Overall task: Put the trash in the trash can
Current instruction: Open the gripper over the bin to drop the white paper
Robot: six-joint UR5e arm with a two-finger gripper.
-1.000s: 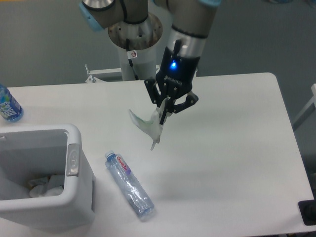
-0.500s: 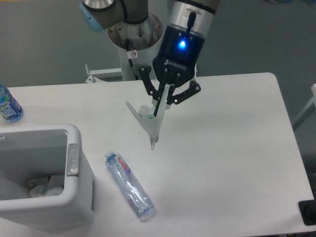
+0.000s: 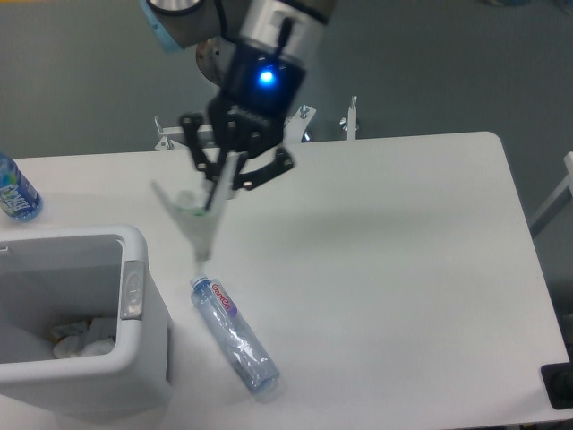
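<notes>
Thin, white, crinkled: wrapper (image 3: 199, 231) pinched between the fingers of the gripper (image 3: 218, 186), hanging in a limp cone below them, off the table (image 3: 403, 269). Probably feather-light and floppy, best gripped at the bunched top. Below the fingertips, crushed clear bottle (image 3: 235, 335) lying flat, likely springy and slippery, easiest across its creased middle. Down and left of the fingers, white trash can (image 3: 134, 269) open, crumpled pale scraps inside. Blue-labelled bottle (image 3: 15, 193) far left.

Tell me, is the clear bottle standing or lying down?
Lying down: the bottle rests on its side on the table.
</notes>
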